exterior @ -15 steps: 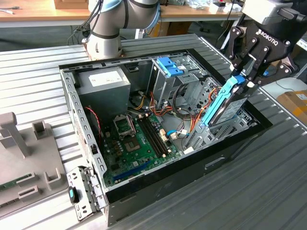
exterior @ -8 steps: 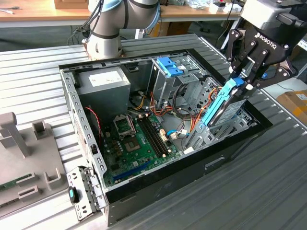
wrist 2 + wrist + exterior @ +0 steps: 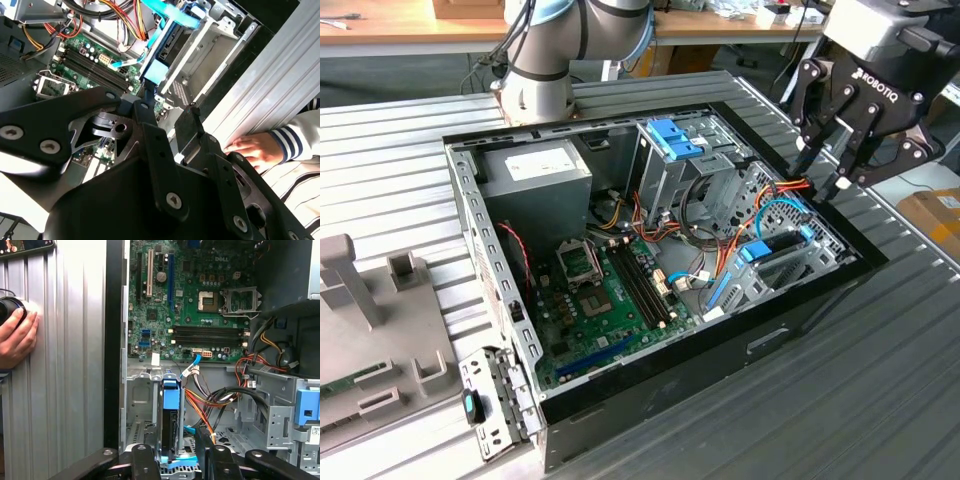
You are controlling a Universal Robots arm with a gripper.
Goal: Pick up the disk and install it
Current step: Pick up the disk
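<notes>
My gripper [image 3: 822, 180] is black. The disk [image 3: 171, 397] wears a bright blue frame. The board [image 3: 605, 300] is green, the wires [image 3: 200, 410] orange, red and yellow. The case [image 3: 720, 350] is black, the table [image 3: 410, 140] ribbed silver-grey. A sleeve [image 3: 300, 135] is striped navy and white.

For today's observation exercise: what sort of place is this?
Probably a robotics lab or workshop: an open desktop computer case lies on a ribbed metal workbench, a robot arm stands beside it, with wooden desks beyond.

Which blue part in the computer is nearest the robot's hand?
The blue-framed disk beneath the hand, not the latch topping the cage.
</notes>
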